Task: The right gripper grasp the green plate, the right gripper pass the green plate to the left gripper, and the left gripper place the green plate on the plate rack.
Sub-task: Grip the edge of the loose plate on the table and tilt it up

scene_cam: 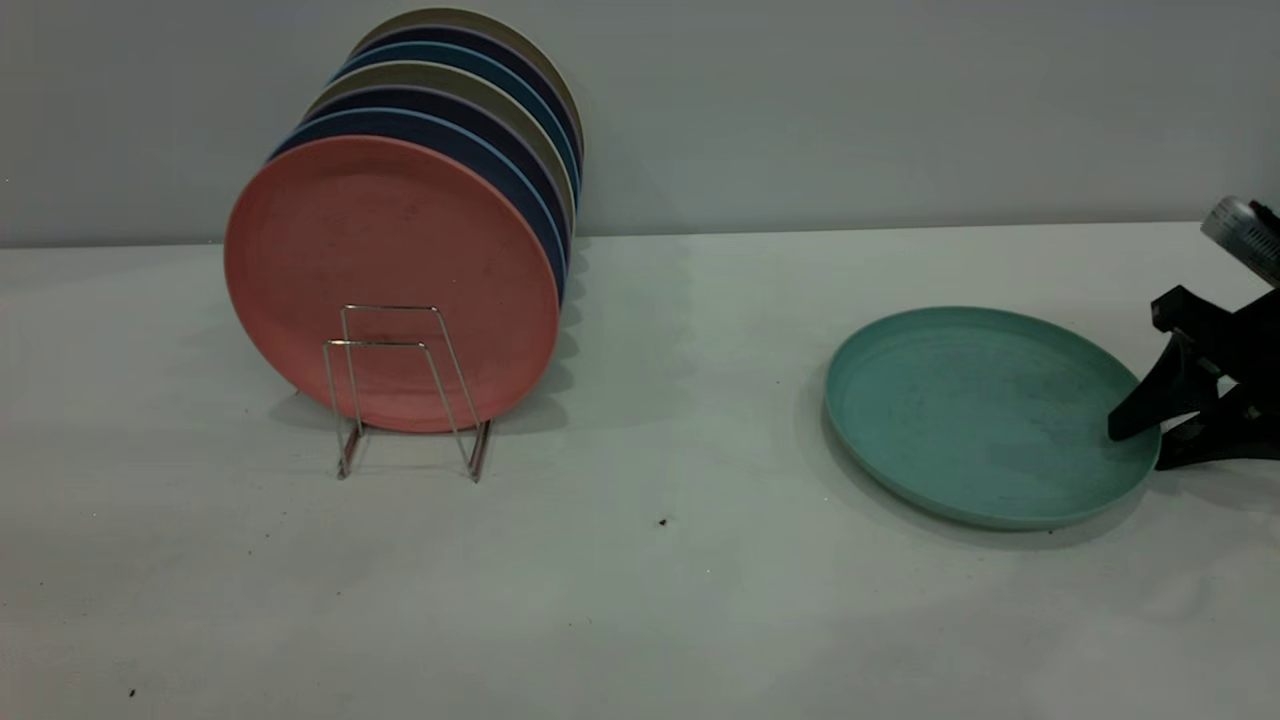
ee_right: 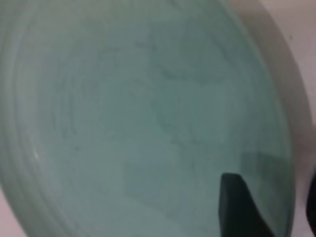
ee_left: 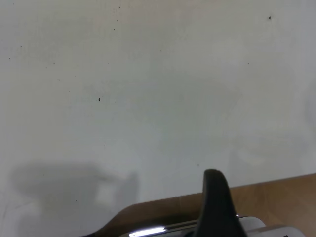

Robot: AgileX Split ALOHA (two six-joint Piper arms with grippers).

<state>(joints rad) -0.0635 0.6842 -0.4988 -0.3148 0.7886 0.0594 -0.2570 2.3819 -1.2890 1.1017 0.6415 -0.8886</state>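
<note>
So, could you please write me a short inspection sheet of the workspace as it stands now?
Surface: pale table with a few dark specks.
Job's things: green plate lies flat at the right; plate rack at the left holds a salmon-pink plate in front, dark blue and beige plates behind, all on edge.
Clutter: nothing seen.
End effectors: right gripper open, one finger over the green plate's rim, one outside it. Left gripper only partly in view, over bare table and a wooden edge.
Cables: nothing seen.
Surroundings: plain grey wall behind.
</note>
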